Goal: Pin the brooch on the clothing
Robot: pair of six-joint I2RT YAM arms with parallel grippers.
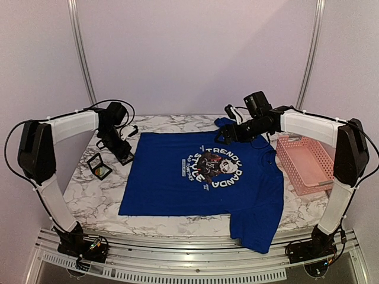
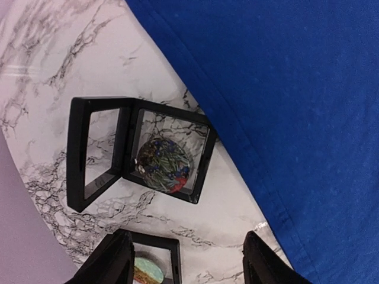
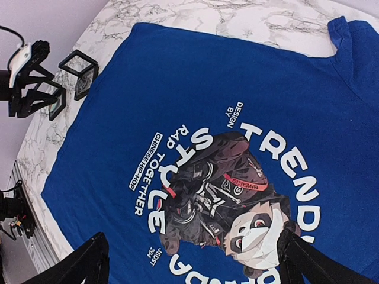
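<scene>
The clothing (image 1: pixel 172 192) is a royal-blue T-shirt spread flat on the marble table, panda print (image 3: pixel 231 201) facing up. The brooch (image 2: pixel 163 164), a small dark oval with blue-green and red glints, lies in an open black hinged box (image 2: pixel 98 148) just left of the shirt's hem (image 2: pixel 284 89). My left gripper (image 2: pixel 186 266) hovers open over bare marble near this box, nothing between its fingers (image 2: pixel 109 260). My right gripper (image 3: pixel 198 266) hangs open above the printed chest, holding nothing. In the top view it (image 1: pixel 226 136) is near the collar.
A second black box (image 2: pixel 160 260) with a pale green round piece lies under the left finger. A pink basket (image 1: pixel 305 163) stands at the table's right edge. The shirt's lower sleeve hangs over the front edge (image 1: pixel 254 236). Bare marble (image 1: pixel 95 201) lies left of the shirt.
</scene>
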